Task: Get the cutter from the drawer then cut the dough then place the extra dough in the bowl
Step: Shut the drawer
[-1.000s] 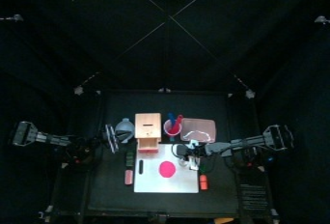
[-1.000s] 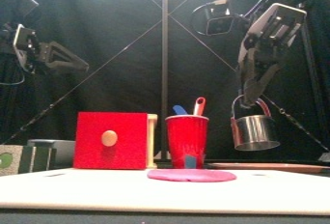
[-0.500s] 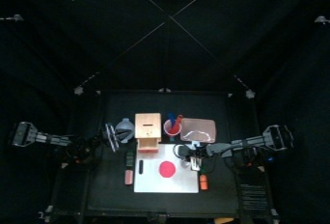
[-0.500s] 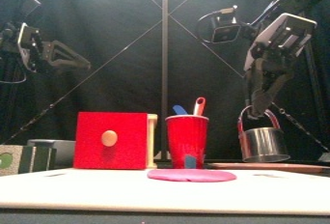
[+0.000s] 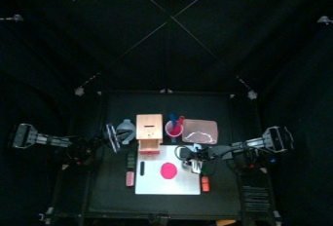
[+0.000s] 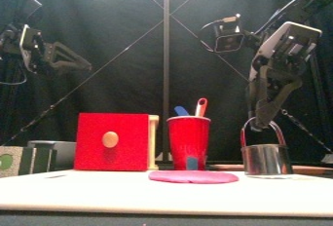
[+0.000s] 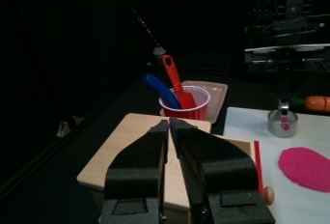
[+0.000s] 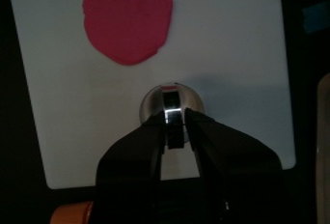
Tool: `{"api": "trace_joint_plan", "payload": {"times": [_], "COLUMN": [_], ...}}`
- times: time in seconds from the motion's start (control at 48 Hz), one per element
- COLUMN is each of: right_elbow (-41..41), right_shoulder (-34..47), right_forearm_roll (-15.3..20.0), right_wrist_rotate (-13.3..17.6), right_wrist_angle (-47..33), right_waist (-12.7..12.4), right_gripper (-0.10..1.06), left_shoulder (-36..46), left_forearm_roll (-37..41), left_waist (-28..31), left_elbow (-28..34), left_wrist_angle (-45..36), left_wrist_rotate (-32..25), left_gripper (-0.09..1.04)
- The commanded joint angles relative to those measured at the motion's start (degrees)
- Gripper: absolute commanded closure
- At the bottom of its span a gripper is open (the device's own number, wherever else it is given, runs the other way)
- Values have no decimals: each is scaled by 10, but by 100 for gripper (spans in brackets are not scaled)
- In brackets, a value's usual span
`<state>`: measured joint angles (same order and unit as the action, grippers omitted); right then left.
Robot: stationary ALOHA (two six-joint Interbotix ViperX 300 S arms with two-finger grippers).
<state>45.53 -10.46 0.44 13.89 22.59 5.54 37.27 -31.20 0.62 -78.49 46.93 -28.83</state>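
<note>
The right pincer [image 6: 264, 125] is clamped on the wire handle of the cutter [image 6: 264, 160]. The cutter stands upright on the white board [image 8: 245, 73], beside the flat dough [image 6: 193, 176] rather than over it, so I'd guess it has to be carried across before any cutting. The left pincer [image 7: 171, 131] hangs closed and empty above the box [image 6: 111, 140] (probably just keeping clear). The red cup [image 6: 189, 140] holds a blue knife [image 7: 160, 83] and a red knife [image 7: 178, 78], and the bowl [image 5: 200, 131] behind it shows no dough.
</note>
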Motion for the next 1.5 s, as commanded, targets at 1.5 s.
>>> {"api": "trace_joint_plan", "payload": {"times": [1.5], "right_elbow": [-213], "right_shoulder": [209], "right_forearm_roll": [-114], "right_wrist_rotate": [23], "right_wrist_angle": [-298], "right_waist": [-11], "right_gripper": [28], "left_shoulder": [-65], "left_forearm_roll": [119], "left_waist": [304], "left_elbow": [257], "left_wrist_angle": [-475], "left_wrist_rotate": [-4], "left_gripper": [48]}}
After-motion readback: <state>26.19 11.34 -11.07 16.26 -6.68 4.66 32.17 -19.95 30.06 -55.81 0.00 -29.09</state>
